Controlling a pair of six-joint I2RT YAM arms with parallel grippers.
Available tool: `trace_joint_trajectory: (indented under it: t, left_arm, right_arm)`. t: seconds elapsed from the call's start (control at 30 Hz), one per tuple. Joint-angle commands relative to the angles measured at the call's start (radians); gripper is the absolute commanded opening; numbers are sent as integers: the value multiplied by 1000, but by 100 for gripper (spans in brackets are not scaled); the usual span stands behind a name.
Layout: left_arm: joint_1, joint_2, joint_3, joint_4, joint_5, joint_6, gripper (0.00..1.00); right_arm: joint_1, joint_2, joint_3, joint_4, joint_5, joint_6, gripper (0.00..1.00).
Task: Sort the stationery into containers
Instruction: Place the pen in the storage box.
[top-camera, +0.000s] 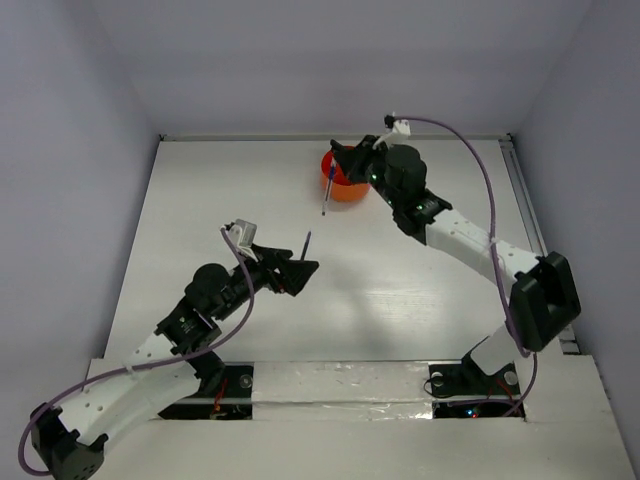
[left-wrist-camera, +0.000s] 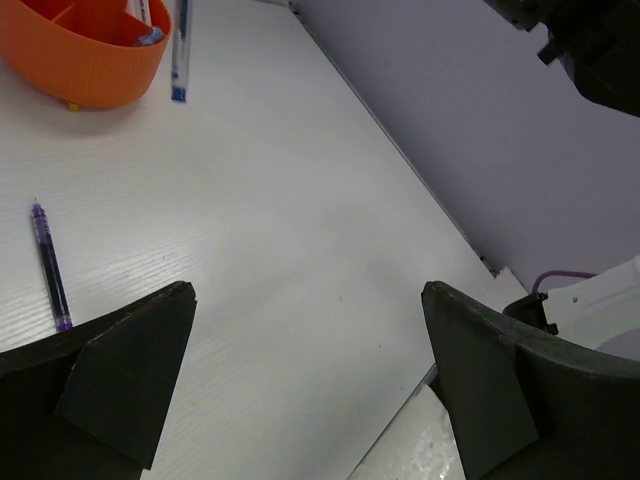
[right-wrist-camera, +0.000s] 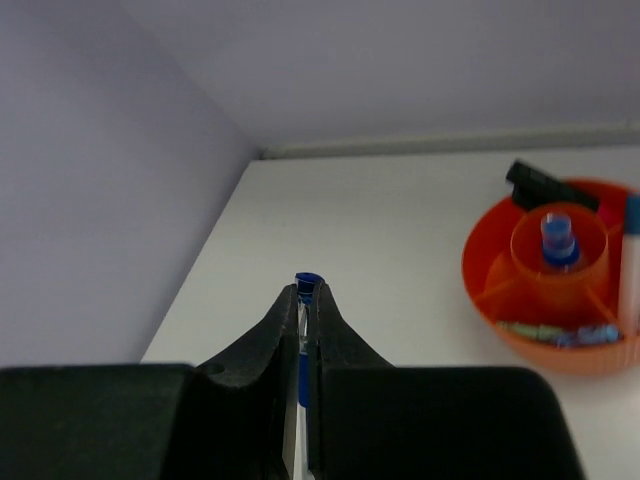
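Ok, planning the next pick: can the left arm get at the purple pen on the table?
Probably yes. The left pincer stands open and empty, and the purple pen lies alone on the table off one fingertip. The right pincer, holding a blue pen, is off by the orange tub.

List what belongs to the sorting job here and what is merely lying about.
Job: orange tub; blue pen gripped by the right tool; purple pen on the table; small bottle and green pen in the tub; black marker at its rim.
Not the job: purple cable; silver tape along the table's near edge.
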Motion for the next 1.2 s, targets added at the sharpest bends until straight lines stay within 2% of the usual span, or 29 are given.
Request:
trace_joint_trajectory:
  t: [0.0, 0.13, 0.23, 0.53, 0.8, 1.17]
  left_arm:
    - [2, -61, -60, 76, -41, -15, 96]
    - [2, -96, -111, 96, -130, -21, 98]
    - [2, -108, -126, 103, -144, -23, 99]
    - [2, -116, -160, 103, -176, -32, 99]
    - [2, -99, -158, 110, -185, -23, 99]
    - [2, -90, -155, 121, -196, -20, 99]
  right_arm:
    - [8, 105, 173, 39, 93, -198, 0]
    - [-13, 326, 377, 33, 137, -364, 0]
    - [-22, 446, 524, 33, 179, -456, 0]
    - [-64, 626, 758, 24, 226, -553, 0]
    - [-91, 709, 813, 22, 196, -553, 0]
    - [-91, 709, 683, 77, 130, -545, 0]
